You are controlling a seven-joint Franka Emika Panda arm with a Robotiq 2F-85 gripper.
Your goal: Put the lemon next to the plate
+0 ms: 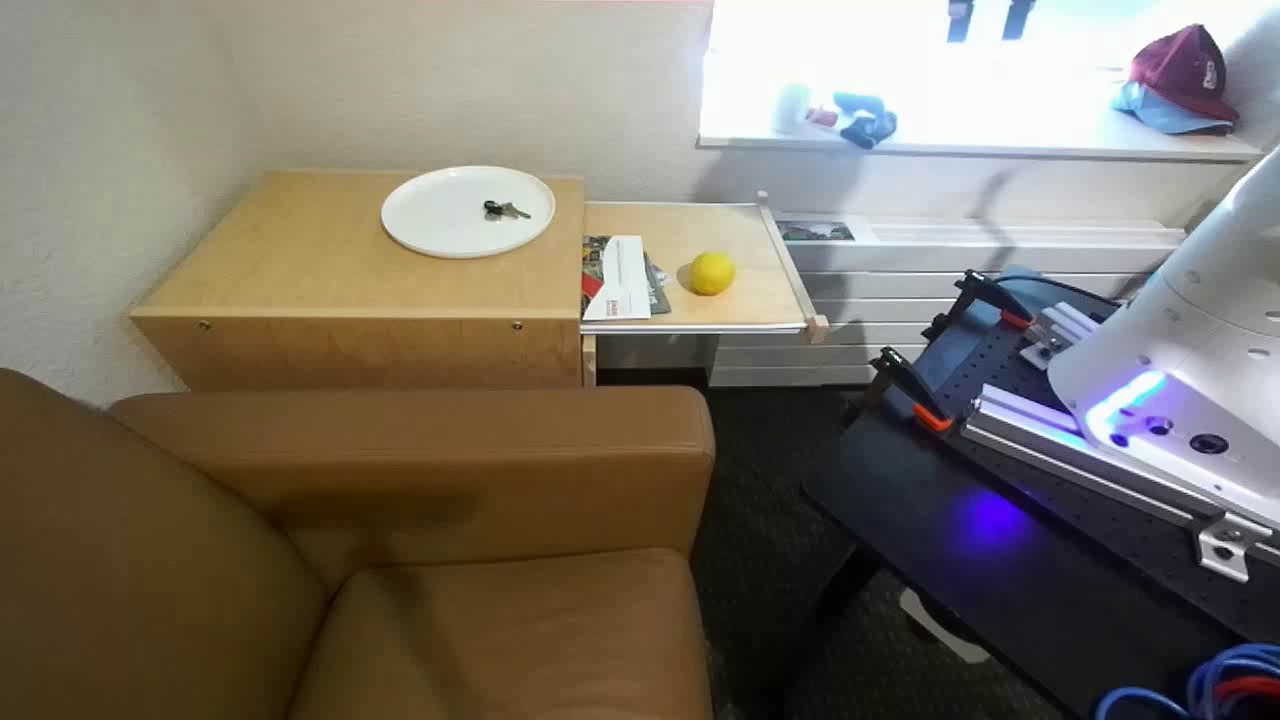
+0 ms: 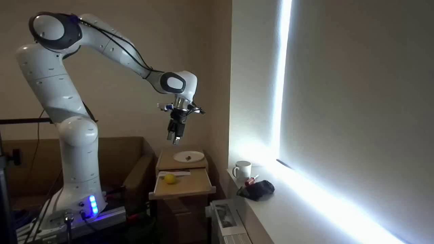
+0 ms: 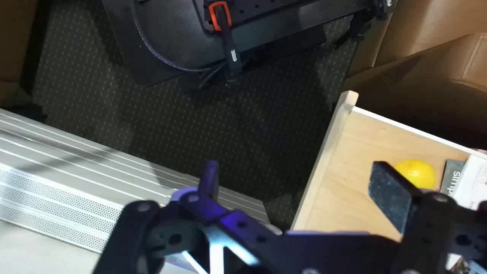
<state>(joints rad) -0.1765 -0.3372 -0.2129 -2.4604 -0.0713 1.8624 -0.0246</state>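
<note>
One round lemon (image 1: pixel 712 273), long axis unclear

I count one lemon (image 1: pixel 712 273), one plate (image 1: pixel 440 213), one drawer (image 1: pixel 690 224), one cabinet (image 1: pixel 310 255), one radiator (image 1: pixel 880 285), one mug (image 2: pixel 243 171), one red-handled tool (image 2: pixel 250 181). One sofa (image 1: pixel 480 620) in both exterior views. My side: one arm (image 2: pixel 78 130), one gripper (image 2: pixel 173 138), two fingers (image 3: pixel 390 195). Two clamps (image 1: pixel 912 385) in an exterior view. Papers (image 1: pixel 622 280) overlap, keys (image 1: pixel 508 210) bunch together: I can't number either.
</note>
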